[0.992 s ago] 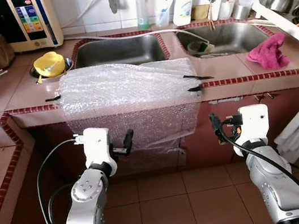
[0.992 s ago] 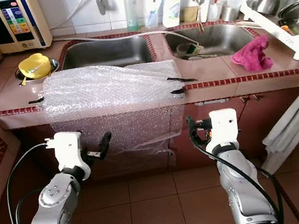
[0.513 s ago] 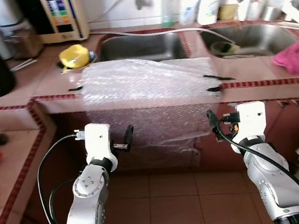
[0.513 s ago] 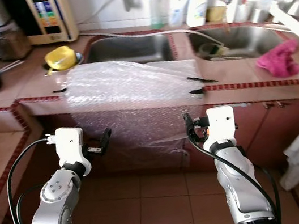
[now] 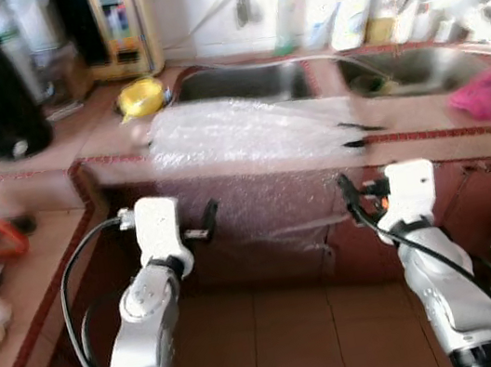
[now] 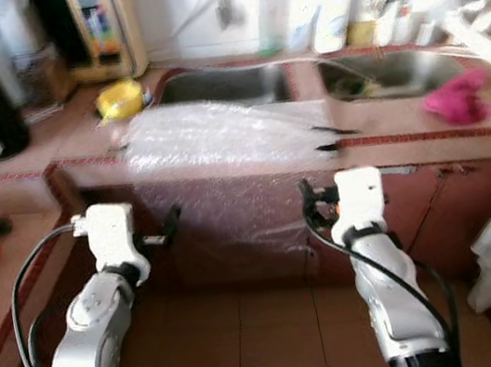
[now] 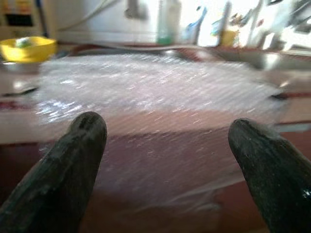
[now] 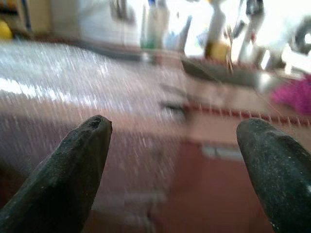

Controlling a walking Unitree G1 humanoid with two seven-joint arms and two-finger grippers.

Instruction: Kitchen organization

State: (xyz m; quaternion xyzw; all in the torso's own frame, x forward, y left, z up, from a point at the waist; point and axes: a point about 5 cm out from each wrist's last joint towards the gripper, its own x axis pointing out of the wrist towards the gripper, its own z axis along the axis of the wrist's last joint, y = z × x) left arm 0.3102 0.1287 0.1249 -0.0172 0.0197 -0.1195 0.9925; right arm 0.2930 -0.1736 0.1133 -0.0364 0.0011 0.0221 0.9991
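The head views are blurred. A sheet of bubble wrap lies in the middle of the frame, spread over the front of the tiled table and hanging down over its edge across the cabinet front; strips of black tape sit at its right edge. Behind it, in the upper middle of the frame, are two steel sinks, with bottles standing against the wall above them. A yellow bowl sits on the table just to the upper left of the wrap, and a pink cloth lies on the table at the right of the frame, well apart from the wrap. A dark jug stands at the upper left.

The left gripper is at the lower left of centre, below the table edge and in front of the hanging part of the wrap, not touching it; in the left wrist view its two black fingers stand wide apart with nothing between them. The right gripper is at the lower right of centre, near the wrap's lower right corner, and its fingers in the right wrist view are also spread wide and empty. The brown tiled floor fills the bottom of the frame
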